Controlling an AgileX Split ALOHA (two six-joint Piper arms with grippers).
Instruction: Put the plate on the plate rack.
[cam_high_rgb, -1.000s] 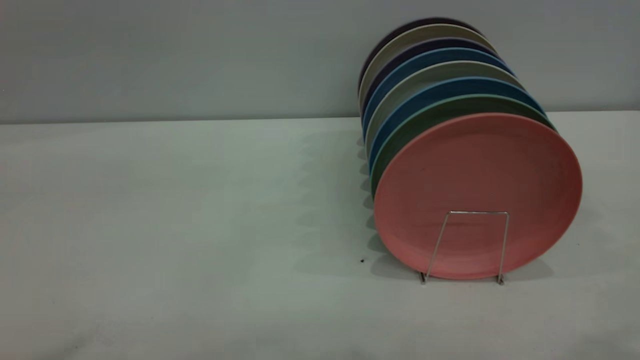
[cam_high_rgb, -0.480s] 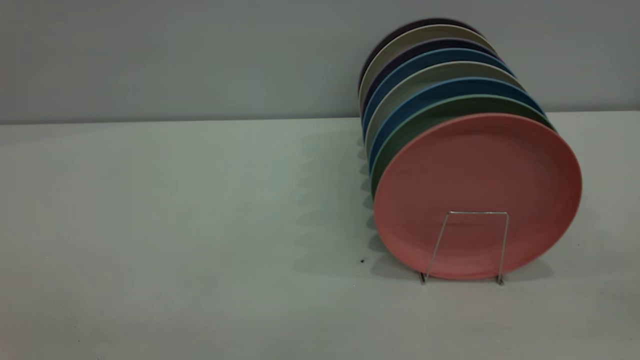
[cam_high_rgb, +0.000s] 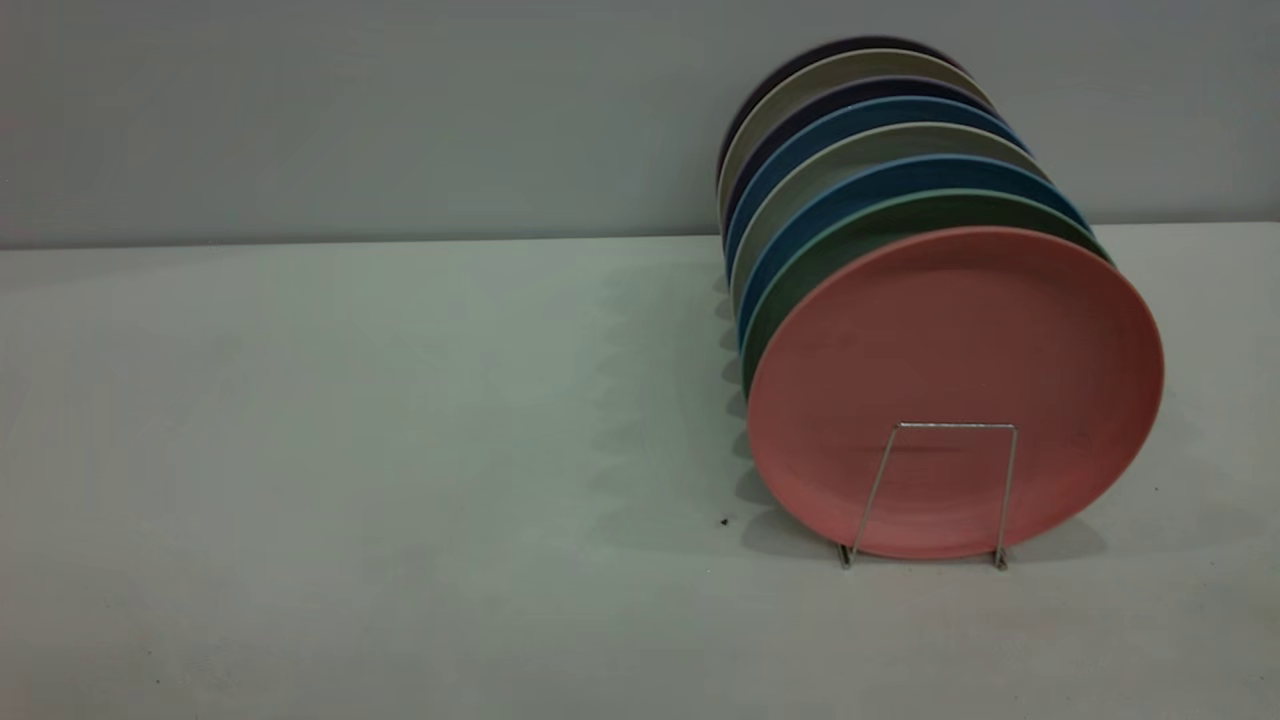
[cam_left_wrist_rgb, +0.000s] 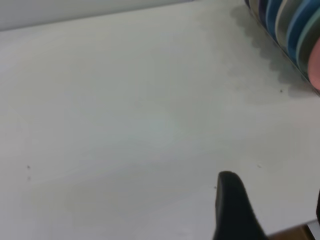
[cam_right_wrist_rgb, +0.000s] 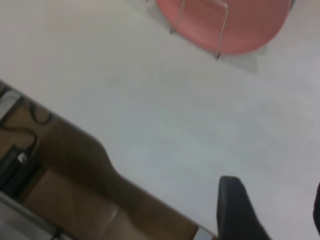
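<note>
Nothing has moved: the pink plate (cam_high_rgb: 955, 390) stands upright in the plate rack (cam_high_rgb: 945, 495), frontmost. Both grippers sit well back over the table (cam_high_rgb: 350, 450), the right gripper (cam_right_wrist_rgb: 270, 210) nearer, the left gripper (cam_left_wrist_rgb: 270, 207) off sideways; both are released, holding nothing.

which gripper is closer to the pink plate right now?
Right, probably. From the right gripper, the plate in the plate rack sits just ahead across bare table. The left gripper sees only its edge, off to one side.

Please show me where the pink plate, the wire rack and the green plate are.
pink plate (cam_high_rgb: 955, 350): exterior view, middle of its face.
wire rack (cam_high_rgb: 957, 426): exterior view, top bar of its front loop.
green plate (cam_high_rgb: 850, 235): exterior view, upper rim showing behind the pink plate.
</note>
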